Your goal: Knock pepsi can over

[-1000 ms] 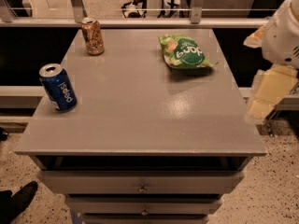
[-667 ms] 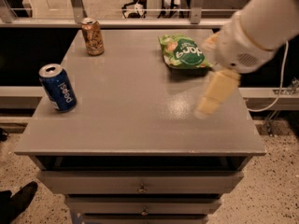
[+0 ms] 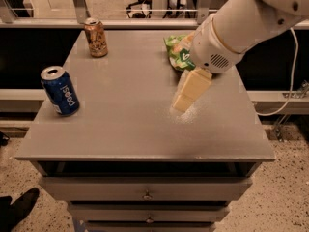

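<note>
The pepsi can (image 3: 60,91), blue with white lettering and a silver top, stands upright near the left edge of the grey table top (image 3: 125,124). My gripper (image 3: 186,98) hangs from the white arm (image 3: 241,23) that reaches in from the upper right. It is over the middle-right of the table, well to the right of the pepsi can and apart from it. It holds nothing that I can see.
A brown-orange can (image 3: 96,37) stands upright at the back left. A green snack bag (image 3: 177,54) lies at the back right, partly hidden by my arm. Drawers (image 3: 145,195) sit under the top. A dark shoe (image 3: 17,209) is on the floor at lower left.
My arm has swung in from the right edge of the table toward its middle, moving left. Both cans and the bag have stayed put.
</note>
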You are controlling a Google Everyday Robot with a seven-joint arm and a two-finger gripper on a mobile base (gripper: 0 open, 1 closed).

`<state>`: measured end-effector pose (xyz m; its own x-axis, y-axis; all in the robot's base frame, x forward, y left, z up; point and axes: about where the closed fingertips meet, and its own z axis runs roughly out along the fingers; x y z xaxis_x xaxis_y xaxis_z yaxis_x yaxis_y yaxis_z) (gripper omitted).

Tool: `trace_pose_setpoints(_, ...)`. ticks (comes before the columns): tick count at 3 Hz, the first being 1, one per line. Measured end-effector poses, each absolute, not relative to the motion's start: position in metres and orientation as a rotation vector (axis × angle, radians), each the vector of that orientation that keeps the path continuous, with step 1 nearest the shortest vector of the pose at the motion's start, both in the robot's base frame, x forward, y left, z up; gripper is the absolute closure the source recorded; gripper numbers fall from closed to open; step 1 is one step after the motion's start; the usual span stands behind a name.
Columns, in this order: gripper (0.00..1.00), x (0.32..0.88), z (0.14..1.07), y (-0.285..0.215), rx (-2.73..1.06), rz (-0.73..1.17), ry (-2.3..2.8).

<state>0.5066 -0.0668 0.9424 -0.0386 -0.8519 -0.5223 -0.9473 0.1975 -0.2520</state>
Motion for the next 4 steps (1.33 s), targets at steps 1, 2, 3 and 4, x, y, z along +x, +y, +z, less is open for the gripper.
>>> trace_pose_setpoints(1, 0.00, 0.517, 0.946, -0.035, -1.605, 0.318, 1.837)
trace_pose_setpoints(2, 0.00, 0.543, 0.957, 0.041, -1.492, 0.517, 1.676)
trace_pose_setpoints(3, 0.00, 0.564, 0.956, 0.114, -1.407, 0.689, 1.553)
trace_pose_setpoints(4, 0.00, 0.572, 0.946, 0.171, -1.350, 0.824, 1.482)
